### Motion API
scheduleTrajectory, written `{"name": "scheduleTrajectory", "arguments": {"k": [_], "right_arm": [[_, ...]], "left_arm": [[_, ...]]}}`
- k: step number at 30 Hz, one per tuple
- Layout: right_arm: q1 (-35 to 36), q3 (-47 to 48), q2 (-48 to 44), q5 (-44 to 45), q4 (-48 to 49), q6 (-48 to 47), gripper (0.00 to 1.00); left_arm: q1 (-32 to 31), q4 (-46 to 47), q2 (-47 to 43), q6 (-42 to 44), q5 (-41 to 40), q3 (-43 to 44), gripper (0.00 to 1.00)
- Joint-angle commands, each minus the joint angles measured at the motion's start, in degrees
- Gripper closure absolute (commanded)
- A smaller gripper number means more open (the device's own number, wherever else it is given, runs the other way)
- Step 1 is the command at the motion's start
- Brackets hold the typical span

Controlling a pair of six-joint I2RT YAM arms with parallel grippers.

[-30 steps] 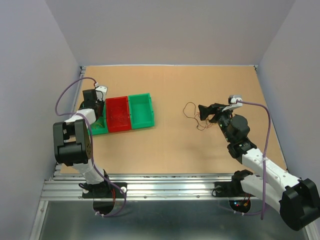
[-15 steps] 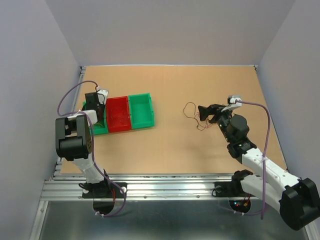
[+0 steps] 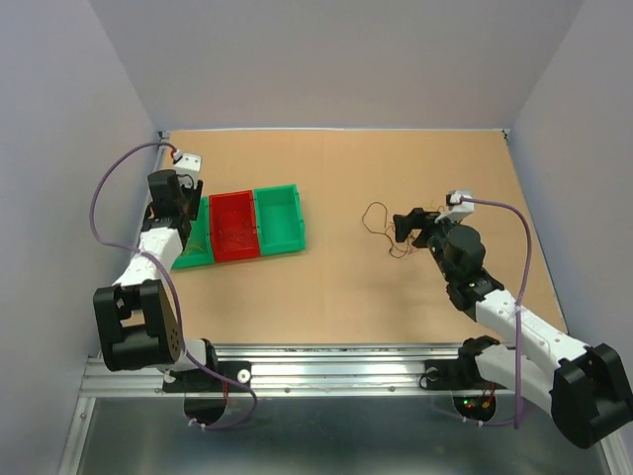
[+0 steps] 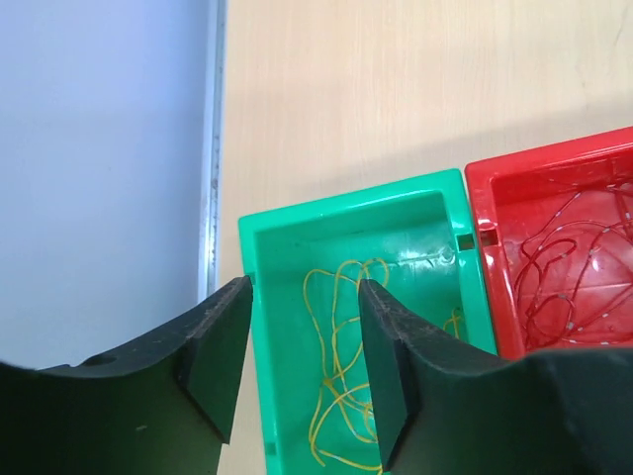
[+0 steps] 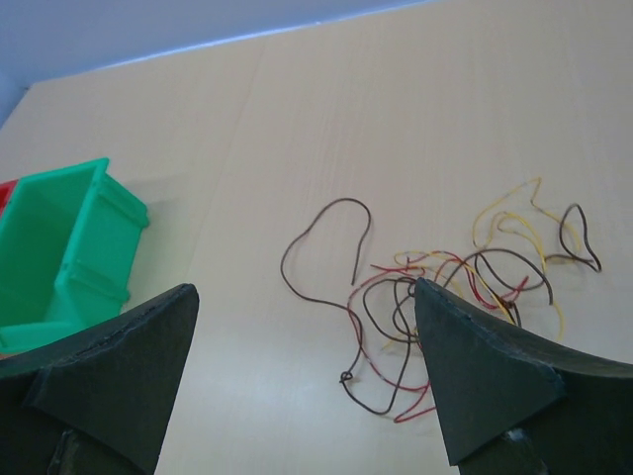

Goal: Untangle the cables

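Observation:
The cables (image 5: 450, 282) are a loose tangle of thin brown, red, yellow and dark wires on the table, with one brown strand (image 5: 321, 233) looping out to the left. In the top view the cables (image 3: 381, 226) lie just left of my right gripper (image 3: 405, 228). In its wrist view the right gripper (image 5: 305, 297) stands wide open, well above the strands and holding nothing. My left gripper (image 4: 302, 302) is open above the left green bin (image 4: 346, 203), where a yellow wire (image 4: 341, 366) lies loose. From above, the left gripper (image 3: 186, 206) hangs at that bin's left end.
Three bins stand in a row at the left: a green bin (image 3: 195, 252), a red bin (image 3: 233, 230) holding red wires (image 4: 569, 272), and a second green bin (image 3: 280, 220). The left wall and the table's metal edge (image 4: 211, 148) run close beside the left gripper.
The left gripper has opened and pulled up and back from the left green bin, and its arm has swung left. The right arm has barely shifted.

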Motion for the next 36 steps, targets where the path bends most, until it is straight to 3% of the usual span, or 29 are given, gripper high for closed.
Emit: {"name": "scheduleTrajectory", "arguments": {"k": [1, 6, 7, 12, 17, 18, 20, 24, 31, 36], "right_arm": [[-0.3, 4.8, 2.2, 8.1, -3.9, 3.1, 0.05], [-5.9, 6.9, 8.4, 10.7, -7.9, 6.8, 0.06], [-7.0, 7.7, 9.7, 9.4, -8.8, 7.2, 0.07], [-9.3, 10.0, 16.4, 10.0, -9.0, 8.5, 0.15], [-10.3, 11.3, 20.2, 13.8, -7.3, 10.3, 0.25], [-10.7, 11.5, 20.4, 13.9, -6.7, 10.5, 0.33], [-10.9, 12.2, 20.8, 13.4, -5.8, 10.1, 0.38], [-11.1, 15.3, 23.3, 15.2, -5.9, 9.3, 0.38], [-11.9, 23.3, 32.0, 13.2, -6.6, 5.7, 0.43], [-12.1, 27.3, 38.5, 11.6, -6.7, 5.7, 0.31]], "left_arm": [[-0.1, -2.9, -4.8, -0.9, 1.9, 2.2, 0.39], [-7.4, -3.6, -11.8, -1.5, -0.1, 1.9, 0.25], [-13.0, -3.6, -12.3, -1.8, -1.7, 2.4, 0.23], [-24.2, -2.7, -10.8, -5.1, -0.4, 6.0, 0.19], [-33.0, 7.7, -8.3, -6.5, 1.5, 6.7, 0.19], [-34.6, 12.3, -7.9, -6.2, 1.6, 6.2, 0.19], [-35.9, 16.1, -7.1, -6.5, 3.0, 5.4, 0.19], [-37.1, 20.7, -4.3, -9.4, 8.0, 3.2, 0.19], [-39.4, 28.2, -3.9, -7.2, 4.3, -5.8, 0.19], [-41.8, 28.7, -4.7, -5.7, 2.1, -6.7, 0.19]]}}
